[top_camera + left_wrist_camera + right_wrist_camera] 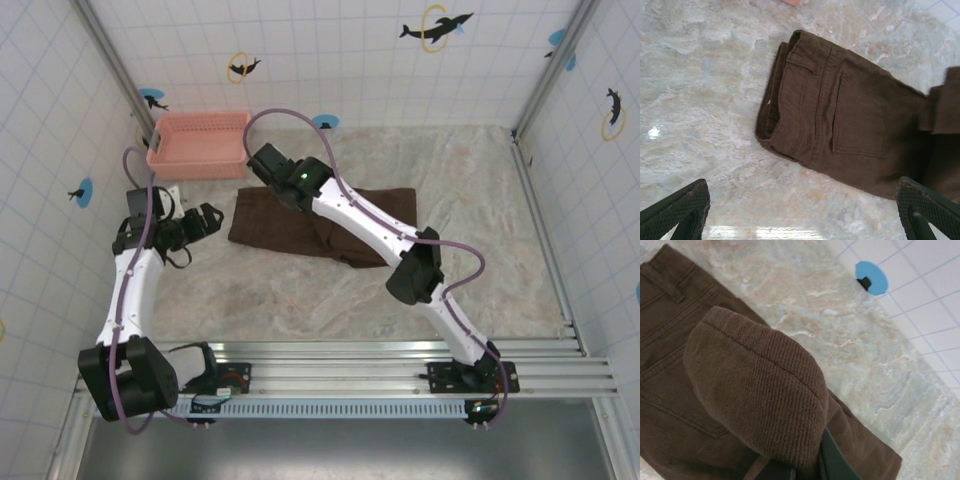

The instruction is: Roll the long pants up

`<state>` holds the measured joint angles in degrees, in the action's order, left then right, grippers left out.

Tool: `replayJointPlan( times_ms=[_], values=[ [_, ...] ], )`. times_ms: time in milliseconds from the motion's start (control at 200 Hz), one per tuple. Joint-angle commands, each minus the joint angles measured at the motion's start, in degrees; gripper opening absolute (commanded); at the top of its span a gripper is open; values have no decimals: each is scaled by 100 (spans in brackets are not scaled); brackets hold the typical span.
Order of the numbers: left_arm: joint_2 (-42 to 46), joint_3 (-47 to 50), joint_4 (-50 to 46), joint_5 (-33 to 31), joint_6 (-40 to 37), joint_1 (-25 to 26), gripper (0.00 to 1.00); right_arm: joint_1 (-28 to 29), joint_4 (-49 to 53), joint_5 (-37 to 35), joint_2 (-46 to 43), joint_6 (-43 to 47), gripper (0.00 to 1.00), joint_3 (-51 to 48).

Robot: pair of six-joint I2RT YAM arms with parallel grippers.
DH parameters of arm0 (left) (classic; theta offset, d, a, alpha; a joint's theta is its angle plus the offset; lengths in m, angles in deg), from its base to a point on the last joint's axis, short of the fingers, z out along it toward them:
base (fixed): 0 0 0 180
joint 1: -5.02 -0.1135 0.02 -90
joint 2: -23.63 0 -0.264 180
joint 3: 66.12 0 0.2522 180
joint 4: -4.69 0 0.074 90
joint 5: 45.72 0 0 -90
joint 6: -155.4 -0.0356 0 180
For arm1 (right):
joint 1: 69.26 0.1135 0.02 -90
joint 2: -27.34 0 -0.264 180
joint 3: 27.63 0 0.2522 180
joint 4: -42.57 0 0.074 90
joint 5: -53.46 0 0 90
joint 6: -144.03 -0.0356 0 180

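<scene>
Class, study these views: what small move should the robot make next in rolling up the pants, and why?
Probably lower the right pincer to lay the fold down: it is shut on a fold of the long pants, held raised above the waistband end, while the left pincer stands open beside that end, holding nothing.

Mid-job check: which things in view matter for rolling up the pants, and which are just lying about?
Job:
- long pants, one fold of the fabric pinched in the right claw
- left claw, open near the waist end

Lying about:
- pink basket, far left, apart from the pants
</scene>
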<state>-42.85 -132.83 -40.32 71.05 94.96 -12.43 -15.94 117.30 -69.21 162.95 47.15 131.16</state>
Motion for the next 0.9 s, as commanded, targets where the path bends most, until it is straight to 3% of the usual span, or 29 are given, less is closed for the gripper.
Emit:
replayJointPlan(
  times_ms=[0,150,485,610,696,766,896],
  values=[
    [-67,123,632,451,705,54,97,-23,-252,319,154,-55,0,314],
    [-111,210,1064,587,1220,124,97,-47,-313,646,377,-262,0,321],
    [-90,136,1050,525,1284,199,97,-55,-702,1394,880,-894,0,613],
    [-28,241,1156,451,1447,218,97,-29,-1010,2355,1006,-1028,17,602],
    [41,336,1276,362,1586,203,97,89,-1269,2949,951,-1070,33,614],
    [39,421,1428,362,1741,218,97,216,-1365,2947,764,-1033,43,605],
    [-83,446,1598,356,1917,254,97,224,-1226,2631,276,-945,51,550]
  ],
)
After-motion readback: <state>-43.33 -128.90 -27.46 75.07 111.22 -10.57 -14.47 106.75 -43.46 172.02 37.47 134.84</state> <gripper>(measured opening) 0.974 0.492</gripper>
